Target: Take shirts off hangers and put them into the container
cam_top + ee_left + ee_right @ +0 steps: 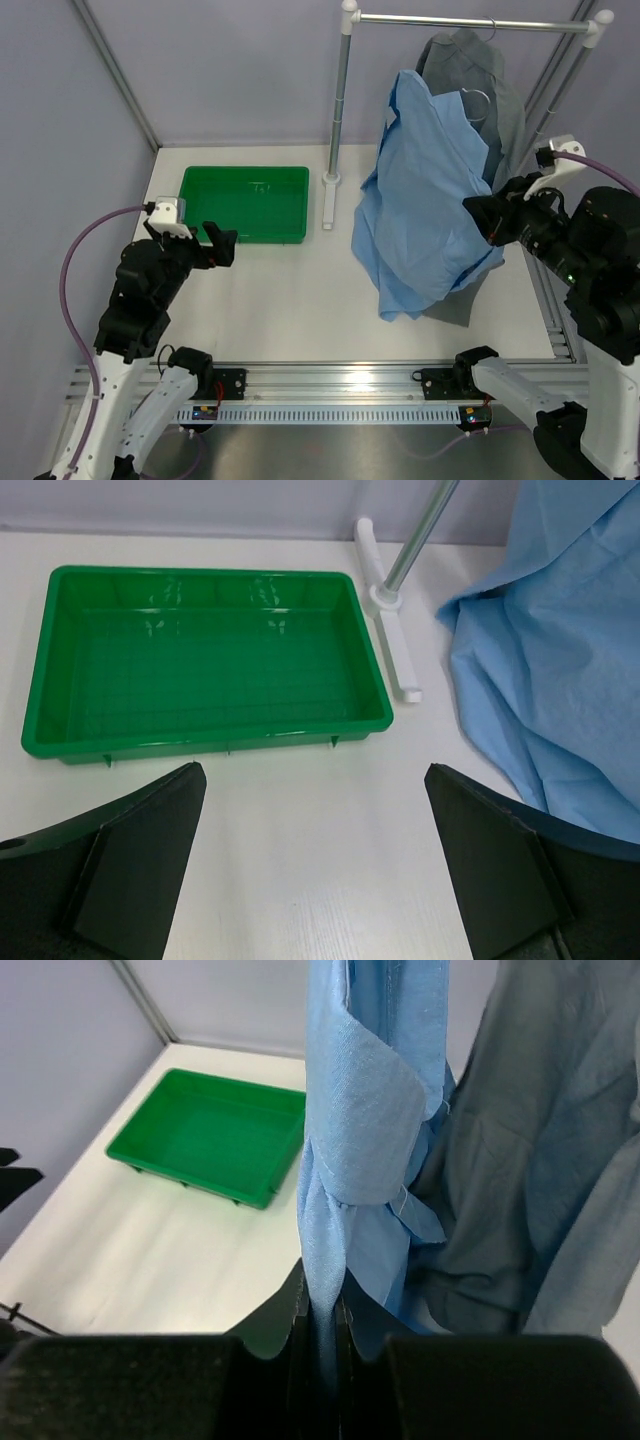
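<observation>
A white-and-metal rack (470,22) stands at the far right of the white table (300,300). Its left pole rises from a white foot (395,650) just right of the green tray (245,238).

Only 1 of the 2 shirts hangs at the rack, the grey one. The light blue shirt (425,200) is in front, bunched and sagging until its hem touches the table. The slate grey shirt (475,60) is behind it, mostly covered. The blue cloth blocks any straight reach to the grey one from the near side.

1 thin wire hook (492,28) sits over the top bar. A 2nd wire curve (478,100) shows lower, against the grey shirt; the rest of both hangers is hidden by cloth.

The tray sits at the far left with nothing in it, well apart from both shirts.

The right gripper (320,1330) reaches in from the right, its 2 fingers pressed together on a fold of the light blue shirt. Only the right wrist view shows this pinch; from above, the cloth and arm hide it. That view also shows the grey shirt hanging beside the blue one, on the right.

The left gripper (315,880) hovers near the tray's near edge, its 2 fingers (130,870) spread wide with nothing between them. The left wrist view alone shows the tray's gridded floor and the blue hem lying on the table beside the foot.
</observation>
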You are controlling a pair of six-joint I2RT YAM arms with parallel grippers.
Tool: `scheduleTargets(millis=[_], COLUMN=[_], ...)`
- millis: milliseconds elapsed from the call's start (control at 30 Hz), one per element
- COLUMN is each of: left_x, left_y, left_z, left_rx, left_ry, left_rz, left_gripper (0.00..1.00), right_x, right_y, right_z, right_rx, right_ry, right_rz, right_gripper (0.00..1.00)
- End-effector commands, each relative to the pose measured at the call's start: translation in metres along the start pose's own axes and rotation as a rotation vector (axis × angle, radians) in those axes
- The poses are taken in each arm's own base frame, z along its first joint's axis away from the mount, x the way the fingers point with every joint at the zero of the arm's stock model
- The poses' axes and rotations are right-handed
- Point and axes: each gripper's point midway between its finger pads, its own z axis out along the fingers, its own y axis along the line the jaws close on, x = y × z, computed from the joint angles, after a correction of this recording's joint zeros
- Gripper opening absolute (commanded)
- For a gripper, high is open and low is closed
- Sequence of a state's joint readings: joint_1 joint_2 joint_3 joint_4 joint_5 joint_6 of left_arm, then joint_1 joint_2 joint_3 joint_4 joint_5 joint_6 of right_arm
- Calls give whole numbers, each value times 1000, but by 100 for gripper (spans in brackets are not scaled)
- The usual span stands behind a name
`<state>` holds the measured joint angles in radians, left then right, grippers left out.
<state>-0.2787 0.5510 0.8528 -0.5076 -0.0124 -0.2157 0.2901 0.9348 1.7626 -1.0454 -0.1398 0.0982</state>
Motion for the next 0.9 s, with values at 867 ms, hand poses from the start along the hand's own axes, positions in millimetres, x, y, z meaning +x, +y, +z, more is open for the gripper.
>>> scheduleTargets(millis=[867], left_x=[-61], left_y=[-77], left_z=[-10], left_rx=[346], left_ry=[-9], left_rz=[-78], left_gripper=[99], right_x=[84], right_y=[56], right_z=[32], right_rx=[-412], right_ry=[105], right_rz=[101], right_gripper=[0])
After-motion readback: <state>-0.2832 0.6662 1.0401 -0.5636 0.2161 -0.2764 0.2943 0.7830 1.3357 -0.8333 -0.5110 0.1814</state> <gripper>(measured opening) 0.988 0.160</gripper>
